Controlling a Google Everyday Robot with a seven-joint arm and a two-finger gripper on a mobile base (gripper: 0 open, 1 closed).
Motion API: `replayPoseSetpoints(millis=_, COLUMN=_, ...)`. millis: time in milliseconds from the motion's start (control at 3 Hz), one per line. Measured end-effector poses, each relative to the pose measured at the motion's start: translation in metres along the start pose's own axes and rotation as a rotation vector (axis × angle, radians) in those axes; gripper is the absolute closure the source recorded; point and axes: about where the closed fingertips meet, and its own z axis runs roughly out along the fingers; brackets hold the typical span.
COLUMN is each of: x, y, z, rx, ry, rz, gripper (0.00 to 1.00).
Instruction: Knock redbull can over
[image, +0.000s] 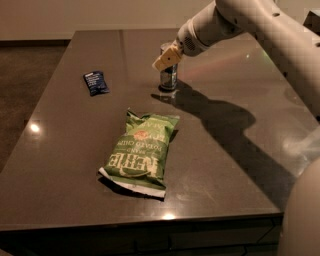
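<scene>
— Where to find the can (168, 79)?
— Upright toward the far edge of the bench (65, 150), about midway along. Not yet tipped.
— And the gripper (163, 60)?
— Up at the can's top, crossing in front of it, touching or just shy; cannot say which. With fingers apart, pinching nothing.
— Best way to finish?
— Push high, near the rim, level and brisk. Avoid low contact: probably just slides it. Better to sweep away from the bag (140, 152).
— Anything in the containers?
— Cannot see the can's top, hidden behind the gripper; cannot say opened or sealed. Expect a spill if open. Lying flat toward the near edge, the bag: looks sealed, contents unseen. Near the far-left corner, a packet (95, 82), shut.
</scene>
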Motion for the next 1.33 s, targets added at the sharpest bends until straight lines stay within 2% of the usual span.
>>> replayPoseSetpoints(millis=333, x=-0.004, y=0.0, z=-0.001, rx=-0.017, ry=-0.023, rz=0.003, gripper=0.57)
replayPoseSetpoints(millis=667, x=-0.019, y=0.002, z=-0.013, rx=-0.028, ry=-0.006, rz=-0.027, gripper=0.81)
replayPoseSetpoints(millis=1000, x=-0.034, y=0.01, z=-0.025, rx=-0.04, ry=0.104, rz=-0.084, gripper=1.0)
replayPoseSetpoints(millis=1333, x=-0.034, y=0.023, z=-0.022, rx=-0.062, ry=0.28, rz=-0.156, gripper=1.0)
